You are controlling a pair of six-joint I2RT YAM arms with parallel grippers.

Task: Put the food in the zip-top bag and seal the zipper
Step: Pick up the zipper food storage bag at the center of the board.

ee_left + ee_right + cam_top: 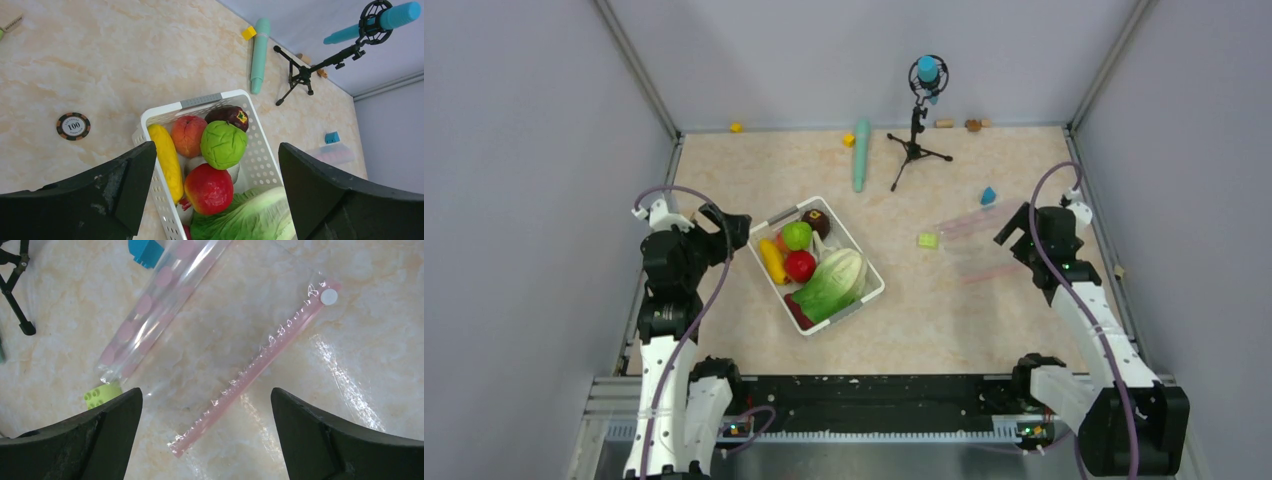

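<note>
**Food in basket, bag flat on desk, both tools released**

The left tool is held with its fingers spread wide beside the far left corner of the white slotted basket; nothing is gripped. All the food is contained in this basket: the green leafy cabbage at the near end, then the red apple, the green apple, the yellow corn-like piece along the left wall, the orange piece and the dark maroon root at the far end.

The right tool is likewise released, poised over the zip-top bag, which lies flat on the desk, well apart from the basket. The zipper is seen running diagonally between the fingers. Whether the strip is pressed shut cannot be determined from these views. A green block lies at one corner of the bag and a blue block beside its far edge.
</note>
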